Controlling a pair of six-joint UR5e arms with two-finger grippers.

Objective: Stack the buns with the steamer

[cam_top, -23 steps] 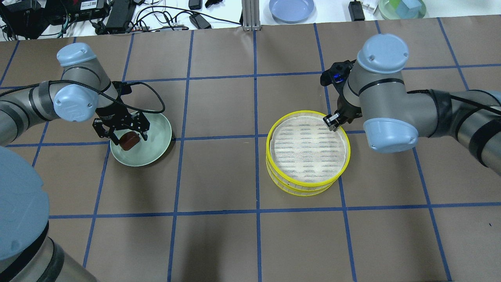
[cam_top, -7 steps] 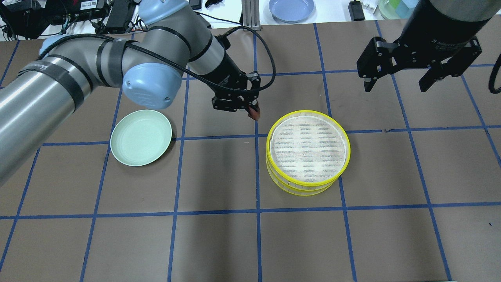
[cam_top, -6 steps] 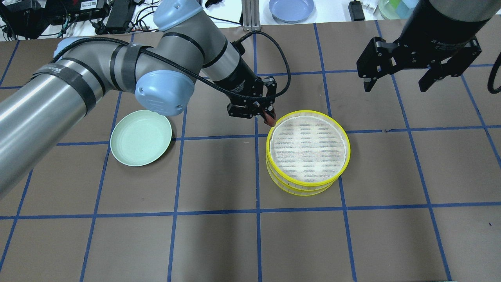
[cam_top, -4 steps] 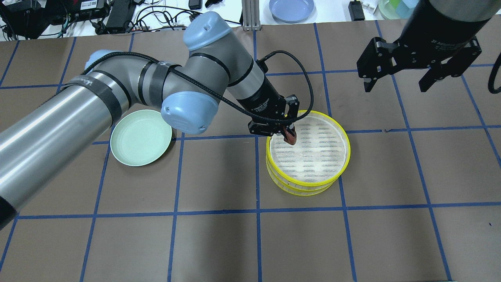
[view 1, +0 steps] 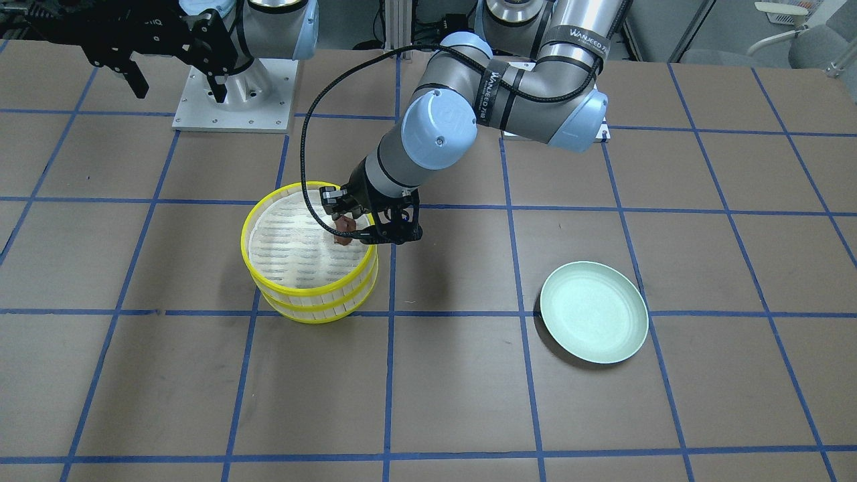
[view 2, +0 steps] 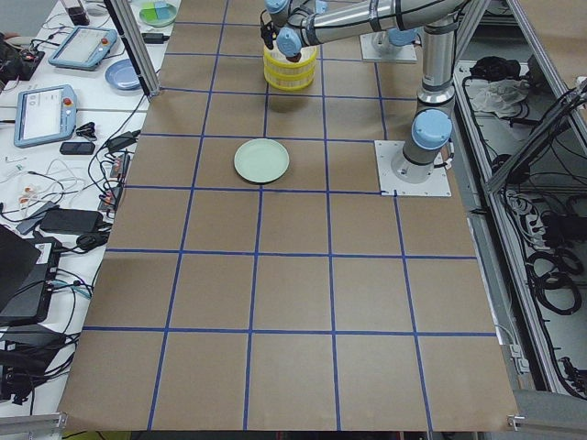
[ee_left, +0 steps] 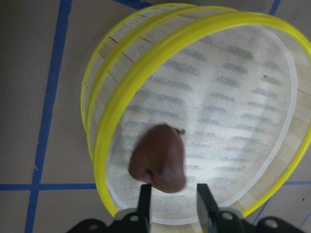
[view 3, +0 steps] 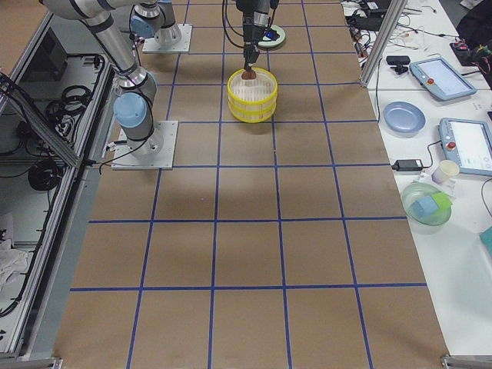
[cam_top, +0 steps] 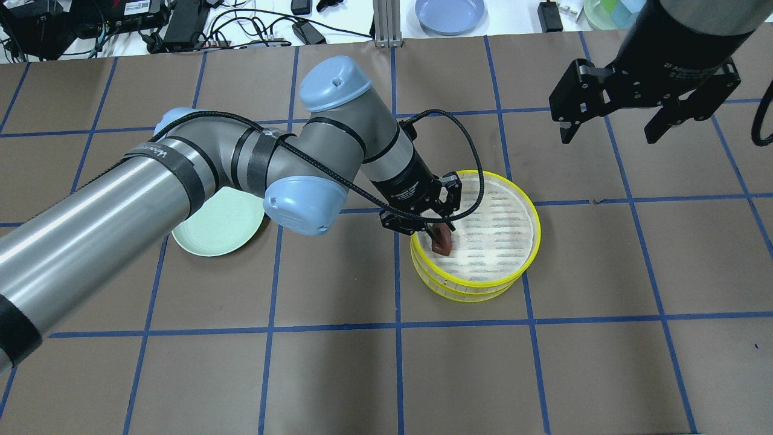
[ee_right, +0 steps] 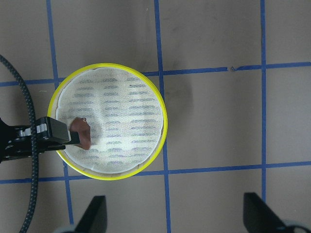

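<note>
Baskets stacked; left gripper point(cam_top: 440, 237) opening, letting go of dark brown bun point(ee_left: 159, 158) just over top steamer basket point(cam_top: 537, 225) near-left floor, release under way; right gripper point(cam_top: 608, 134) spread apart far right; cream bun unseen.

The left arm point(cam_top: 121, 199) is a thick brushed-silver tube wrapped by black bands point(cam_top: 181, 172), 1 of them printed with white letters. Pale blue rounded caps point(cam_top: 335, 81) close its joints. A black braided cable point(ee_right: 33, 189) runs along it and loops out beside the wrist. The left gripper point(cam_top: 439, 241) is matt black with 2 slim fingers point(ee_left: 204, 206). The right gripper point(cam_top: 609, 138), at the upper right of the overhead view, is black and angular. Its wrist carries white lettering, seemingly a maker's label, too small to read. The right arm point(view 1: 274, 27), at the upper left of the front view, has the same silver and blue finish. It rises from a square silver base plate point(view 1: 194, 114) with small screws along the edges.
</note>
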